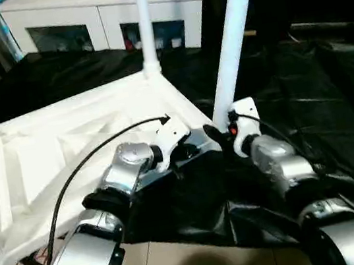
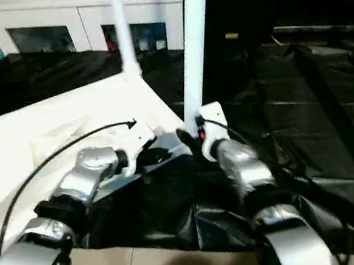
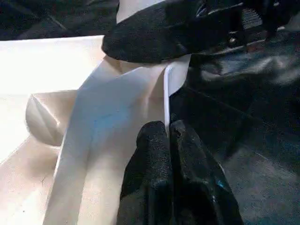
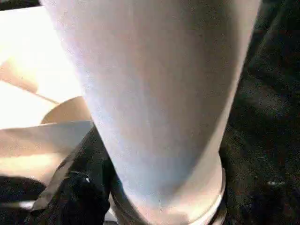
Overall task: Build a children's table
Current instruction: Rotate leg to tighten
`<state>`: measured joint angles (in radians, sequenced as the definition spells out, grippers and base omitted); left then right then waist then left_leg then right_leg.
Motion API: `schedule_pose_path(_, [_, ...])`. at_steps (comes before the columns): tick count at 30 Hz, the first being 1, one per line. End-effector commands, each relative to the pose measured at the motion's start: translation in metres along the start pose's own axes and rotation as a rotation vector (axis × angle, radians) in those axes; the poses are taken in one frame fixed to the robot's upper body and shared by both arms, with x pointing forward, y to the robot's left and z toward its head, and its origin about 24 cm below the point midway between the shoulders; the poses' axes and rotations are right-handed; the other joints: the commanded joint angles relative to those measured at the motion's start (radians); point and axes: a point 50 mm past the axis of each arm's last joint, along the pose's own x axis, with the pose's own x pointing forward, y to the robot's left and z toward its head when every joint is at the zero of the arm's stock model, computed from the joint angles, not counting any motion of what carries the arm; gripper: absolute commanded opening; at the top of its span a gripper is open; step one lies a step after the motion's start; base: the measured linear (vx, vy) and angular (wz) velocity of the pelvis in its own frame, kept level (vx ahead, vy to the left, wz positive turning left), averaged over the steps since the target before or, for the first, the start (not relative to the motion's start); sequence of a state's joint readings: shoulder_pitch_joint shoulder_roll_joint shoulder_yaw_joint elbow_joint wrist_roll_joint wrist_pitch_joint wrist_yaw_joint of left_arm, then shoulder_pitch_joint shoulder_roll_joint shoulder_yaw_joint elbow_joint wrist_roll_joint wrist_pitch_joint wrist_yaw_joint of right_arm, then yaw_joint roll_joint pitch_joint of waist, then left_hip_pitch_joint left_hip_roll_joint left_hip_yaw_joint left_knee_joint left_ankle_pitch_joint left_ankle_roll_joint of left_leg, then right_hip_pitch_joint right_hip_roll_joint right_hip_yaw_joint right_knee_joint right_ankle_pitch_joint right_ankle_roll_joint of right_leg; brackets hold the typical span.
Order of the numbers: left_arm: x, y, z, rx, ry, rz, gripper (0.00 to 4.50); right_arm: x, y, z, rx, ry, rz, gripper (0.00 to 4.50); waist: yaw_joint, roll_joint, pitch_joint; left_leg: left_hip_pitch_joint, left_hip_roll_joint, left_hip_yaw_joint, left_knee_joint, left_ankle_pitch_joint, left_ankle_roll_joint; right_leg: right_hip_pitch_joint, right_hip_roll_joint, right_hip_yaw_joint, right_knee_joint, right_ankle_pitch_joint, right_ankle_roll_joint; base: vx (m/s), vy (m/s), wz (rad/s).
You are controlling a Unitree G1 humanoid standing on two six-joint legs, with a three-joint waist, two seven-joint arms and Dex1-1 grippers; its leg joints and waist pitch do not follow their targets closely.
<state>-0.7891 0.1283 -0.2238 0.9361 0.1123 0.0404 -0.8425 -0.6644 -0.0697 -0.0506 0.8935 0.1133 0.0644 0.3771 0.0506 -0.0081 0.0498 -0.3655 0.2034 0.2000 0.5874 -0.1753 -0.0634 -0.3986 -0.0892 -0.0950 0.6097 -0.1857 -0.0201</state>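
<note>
The table top [image 1: 66, 149] is lying upside down on a black sheet [image 1: 332, 102], ribbed underside facing up, with its near edge toward the robot. A far leg [image 1: 145, 24] is standing upright in the far corner socket. A near leg [image 1: 233, 37] is standing upright at the near right corner, leaning slightly to the right as it rises. The right gripper [image 1: 220, 132] is sitting at the base of this near leg; in the right wrist view the leg [image 4: 154, 93] is looming just ahead of the fingers, its flared foot resting in the socket. The right jaws are standing partly apart, and whether they are clasping the leg I cannot tell. The left gripper [image 3: 168, 136] is resting at the near edge of the top, just left of that corner, its two black fingers [image 3: 152, 154] pressed together with a thin white rim of the top between their tips. A black cable [image 1: 88, 159] is arching over the left forearm. A white cabinet [image 1: 99, 14] with glass-fronted compartments is standing behind the sheet.
</note>
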Motion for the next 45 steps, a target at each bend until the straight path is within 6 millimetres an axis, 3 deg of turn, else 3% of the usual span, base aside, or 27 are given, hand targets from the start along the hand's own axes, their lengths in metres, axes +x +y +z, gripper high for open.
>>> schedule_pose_path(1, [0.013,-0.009,0.027,0.046,-0.087,-0.042,0.00,0.004,0.021,-0.030,0.009,0.117,0.057,3.02,-0.002,0.001,-0.059,0.011,0.033,-0.021,-0.072,-0.262,0.018,0.042,-0.068,0.056,-0.092,-0.282,-0.193,0.000,0.000,0.00])
schedule_pose_path(3, [0.012,-0.011,0.025,0.058,-0.091,-0.080,0.00,0.005,0.022,-0.024,0.040,0.091,0.094,3.37,-0.002,-0.002,-0.060,0.010,0.033,-0.020,-0.071,-0.257,0.029,0.044,-0.067,0.057,-0.089,-0.262,-0.200,0.000,0.000,0.00])
schedule_pose_path(6, [0.009,-0.013,0.022,0.066,-0.093,-0.119,0.00,0.004,0.021,-0.020,0.020,0.082,0.131,3.54,-0.002,0.000,-0.060,0.008,0.033,-0.020,-0.071,-0.248,0.037,0.046,-0.068,0.057,-0.087,-0.249,-0.206,0.000,0.000,0.00])
schedule_pose_path(8, [0.002,-0.013,0.015,0.079,-0.079,-0.175,0.00,0.000,0.023,-0.019,-0.037,0.078,0.247,3.74,-0.003,-0.001,-0.062,0.004,0.033,-0.020,-0.069,-0.232,0.050,0.050,-0.067,0.057,-0.083,-0.216,-0.213,0.000,0.000,0.00])
schedule_pose_path(13, [-0.009,-0.010,0.007,0.088,-0.060,-0.220,0.00,-0.012,0.022,-0.018,-0.105,0.053,0.417,3.74,0.002,0.002,-0.063,0.006,0.038,-0.016,-0.066,-0.203,0.078,0.051,-0.066,0.057,-0.073,-0.130,-0.245,0.000,0.000,0.00])
schedule_pose_path(19, [-0.020,-0.008,0.002,0.120,-0.069,-0.285,0.00,-0.031,0.014,-0.019,-0.151,0.068,0.593,3.74,0.015,0.000,-0.059,0.009,0.041,-0.016,-0.070,-0.244,0.064,0.050,-0.066,0.056,-0.081,-0.220,-0.229,0.000,0.000,0.00])
schedule_pose_path(25, [-0.025,-0.010,-0.001,0.116,-0.066,-0.352,0.00,-0.046,0.005,-0.022,-0.158,0.129,0.685,3.74,0.021,-0.002,-0.061,0.007,0.041,-0.015,-0.068,-0.218,0.068,0.050,-0.066,0.056,-0.077,-0.191,-0.234,0.000,0.000,0.00])
schedule_pose_path(36, [-0.030,-0.012,-0.004,0.109,-0.048,-0.414,0.00,-0.057,0.002,-0.026,-0.142,0.191,0.762,2.84,0.035,-0.003,-0.060,0.011,0.042,-0.016,-0.070,-0.223,0.053,0.047,-0.069,0.057,-0.081,-0.228,-0.219,0.000,0.000,0.00])
schedule_pose_path(42, [-0.030,-0.012,-0.005,0.108,-0.047,-0.414,0.00,-0.057,0.003,-0.027,-0.135,0.192,0.759,2.70,0.035,-0.004,-0.061,0.010,0.041,-0.016,-0.068,-0.217,0.051,0.048,-0.069,0.057,-0.080,-0.222,-0.218,0.000,0.000,0.00])
schedule_pose_path(45, [-0.028,-0.011,-0.004,0.096,-0.050,-0.381,0.00,-0.052,0.001,-0.029,-0.113,0.182,0.670,2.69,0.035,-0.004,-0.060,0.010,0.041,-0.016,-0.069,-0.218,0.050,0.047,-0.069,0.057,-0.081,-0.226,-0.217,0.000,0.000,0.00])
